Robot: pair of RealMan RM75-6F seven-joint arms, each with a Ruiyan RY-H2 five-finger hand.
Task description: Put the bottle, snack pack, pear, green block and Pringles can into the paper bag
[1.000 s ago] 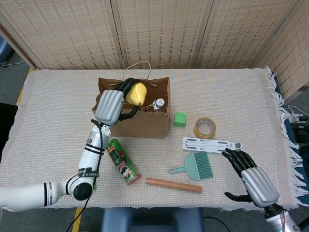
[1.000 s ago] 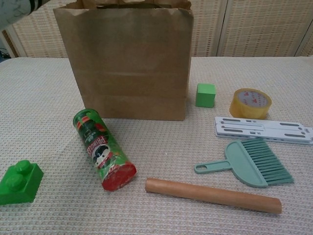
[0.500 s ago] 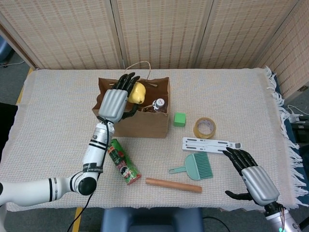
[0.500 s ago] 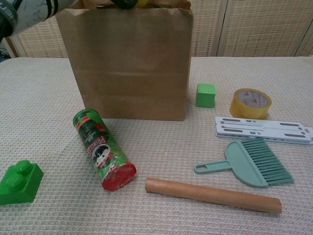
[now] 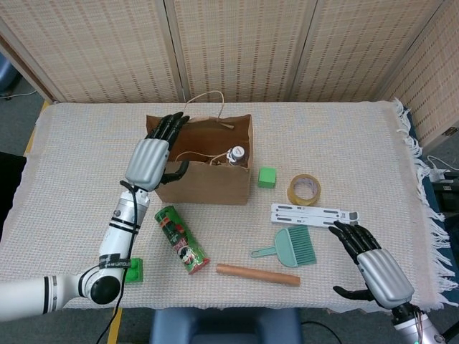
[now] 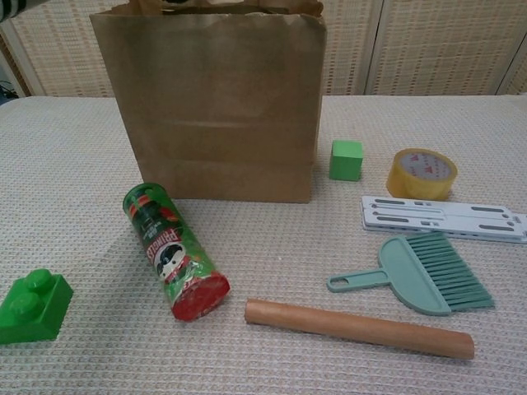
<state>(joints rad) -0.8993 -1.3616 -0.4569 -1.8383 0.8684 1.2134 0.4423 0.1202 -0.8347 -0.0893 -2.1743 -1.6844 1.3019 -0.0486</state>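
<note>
The brown paper bag (image 5: 211,185) (image 6: 214,107) stands open at mid-table. A bottle (image 5: 236,153) pokes up inside its right end. My left hand (image 5: 152,158) hovers over the bag's left edge, fingers spread and holding nothing. No pear shows in either view. The green Pringles can (image 5: 183,239) (image 6: 175,262) lies on its side in front of the bag. A green studded block (image 5: 133,269) (image 6: 33,306) sits near the front left edge. A small green cube (image 5: 267,177) (image 6: 346,159) rests right of the bag. My right hand (image 5: 374,264) is open above the front right of the table.
A roll of tape (image 5: 304,189) (image 6: 421,173), a white slotted rail (image 5: 313,213) (image 6: 445,217), a teal hand brush (image 5: 290,248) (image 6: 424,276) and a wooden rod (image 5: 258,274) (image 6: 358,328) lie right of and in front of the bag. A wicker screen closes off the back.
The yellow pear that my left hand held over the bag is gone from sight. The hand has spread its fingers and shifted left to the bag's edge. The right hand barely moved.
</note>
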